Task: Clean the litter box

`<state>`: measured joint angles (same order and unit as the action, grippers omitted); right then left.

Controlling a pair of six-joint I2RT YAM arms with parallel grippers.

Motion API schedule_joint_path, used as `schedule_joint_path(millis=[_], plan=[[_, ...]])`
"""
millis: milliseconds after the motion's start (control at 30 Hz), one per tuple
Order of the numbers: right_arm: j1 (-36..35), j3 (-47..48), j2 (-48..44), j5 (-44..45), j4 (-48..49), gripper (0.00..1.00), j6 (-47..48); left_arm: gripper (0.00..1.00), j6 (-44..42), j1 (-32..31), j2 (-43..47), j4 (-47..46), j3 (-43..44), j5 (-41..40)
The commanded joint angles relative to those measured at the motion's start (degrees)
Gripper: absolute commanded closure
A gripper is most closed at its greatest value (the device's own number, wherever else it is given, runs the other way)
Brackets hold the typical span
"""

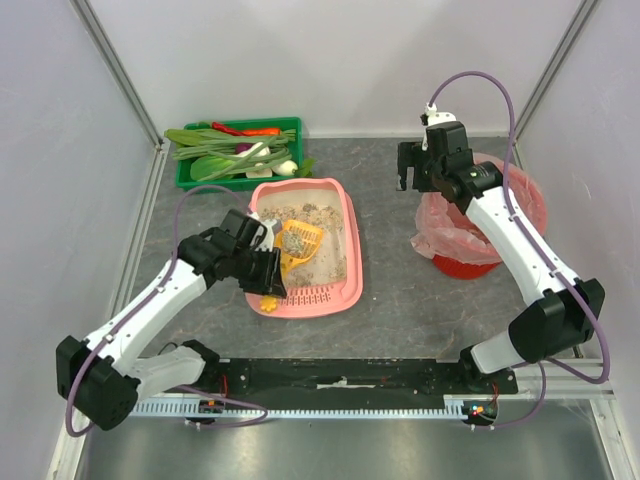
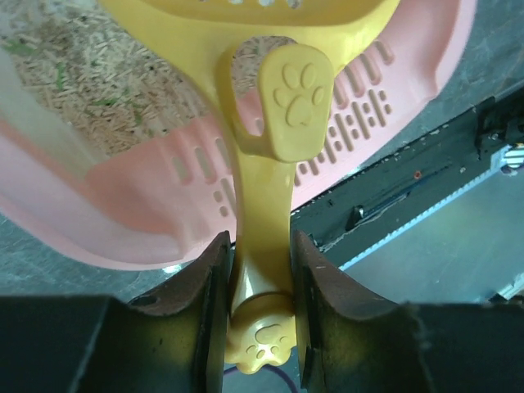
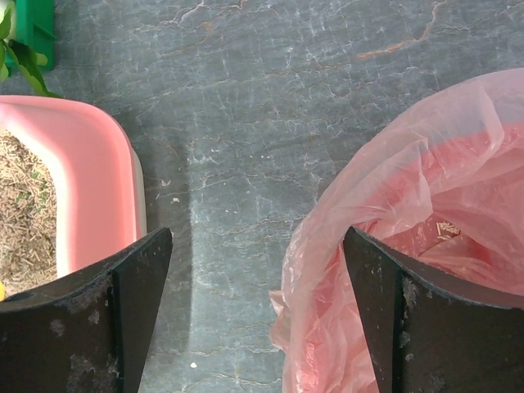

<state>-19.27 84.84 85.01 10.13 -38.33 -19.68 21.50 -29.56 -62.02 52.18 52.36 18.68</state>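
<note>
The pink litter box [image 1: 350, 262] lies mid-table, holding grey-beige litter [image 1: 305, 212]; its slotted ledge [image 1: 310, 296] is at the near end. A yellow scoop [image 1: 297, 243] with paw prints on its handle is held up over the box. My left gripper [image 1: 262, 262] is shut on the scoop's handle [image 2: 262, 246] above the slotted ledge [image 2: 360, 115]. My right gripper [image 1: 415, 170] hangs open and empty above the table, between the litter box [image 3: 98, 172] and the bin's pink bag [image 3: 426, 221].
A red bin lined with a pink bag [image 1: 480, 215] stands at the right. A green crate of vegetables [image 1: 240, 150] sits behind the litter box. A black rail [image 1: 345, 378] runs along the near edge. Enclosure walls ring the table.
</note>
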Motion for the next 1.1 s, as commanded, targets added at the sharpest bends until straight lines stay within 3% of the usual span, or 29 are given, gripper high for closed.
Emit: schedule_joint_path(millis=[0,67,133,200,267,333,400,433,500,533,600,667,733,800,833,867,967,1033,1067], plan=[[-0.2,1.6,-2.3,2.2,0.4,0.06,1.0,0.98,-2.2,3.0,-2.0,0.9,3.6,-2.2],[-0.2,1.5,-2.4,2.2,0.4,0.06,0.9,0.98,-1.4,2.9,-2.0,-0.7,3.7,1.1],[-0.3,1.4,-2.6,2.3,0.4,0.06,1.0,0.98,-1.6,-1.2,-2.8,1.2,5.1,-2.6],[-0.2,1.3,-2.9,2.8,0.3,0.06,1.0,0.98,-1.4,2.1,-3.0,1.3,4.1,-3.8],[-0.3,1.4,-3.4,2.7,0.3,0.06,0.3,0.98,0.5,2.3,-2.8,-0.8,3.9,1.4],[-0.3,1.6,-4.0,3.0,-0.3,0.06,0.2,0.98,-0.1,-3.5,-4.2,0.4,6.0,-3.0],[-0.4,1.8,-4.9,3.7,-1.3,0.06,0.0,0.98,-0.2,-0.4,-5.1,1.7,5.7,-4.0],[-0.4,1.8,-5.6,4.4,-1.6,0.06,-0.2,0.98,0.3,1.0,-4.8,0.6,5.3,1.0],[-0.4,1.4,-6.8,5.0,-2.3,0.06,-0.2,0.98,1.6,-3.0,-4.5,-1.3,6.8,1.5],[-0.5,1.4,-7.1,6.3,-2.8,0.06,0.0,0.98,0.8,-4.4,-5.6,0.0,7.6,-2.3],[-0.5,0.9,-8.6,8.0,-4.0,0.06,-0.1,0.98,-0.8,-1.0,-6.4,1.7,6.8,-4.2],[-0.3,-0.8,-9.6,8.7,-4.2,0.05,-0.2,0.98,0.1,-0.2,-5.5,-0.4,5.7,2.1],[-0.3,-2.2,-10.4,8.5,-5.0,0.06,-0.3,0.98,-1.0,-3.9,-5.6,0.8,7.0,-3.1],[-0.3,-3.4,-10.9,8.8,-5.7,0.06,-1.1,0.98,-2.7,0.4,-6.9,2.3,6.5,-4.8],[-0.3,-4.8,-11.1,8.4,-5.6,0.06,-1.1,0.98,-2.3,2.6,-6.7,0.8,6.0,1.0],[-0.3,-5.4,-10.9,7.6,-5.4,0.06,-1.1,0.98,-0.9,0.8,-6.2,0.1,6.5,2.5],[-0.3,-7.8,-10.6,7.1,-5.5,0.06,-1.1,0.98,-2.6,-6.0,-8.0,2.6,9.2,-5.5],[-0.3,-9.8,-10.6,6.6,-5.2,0.06,-1.2,0.98,-3.0,-1.8,-8.5,2.7,8.8,-5.2],[-0.3,-10.4,-10.6,6.0,-4.5,0.06,-1.1,0.98,-2.3,3.4,-7.9,1.1,7.7,-2.1]])
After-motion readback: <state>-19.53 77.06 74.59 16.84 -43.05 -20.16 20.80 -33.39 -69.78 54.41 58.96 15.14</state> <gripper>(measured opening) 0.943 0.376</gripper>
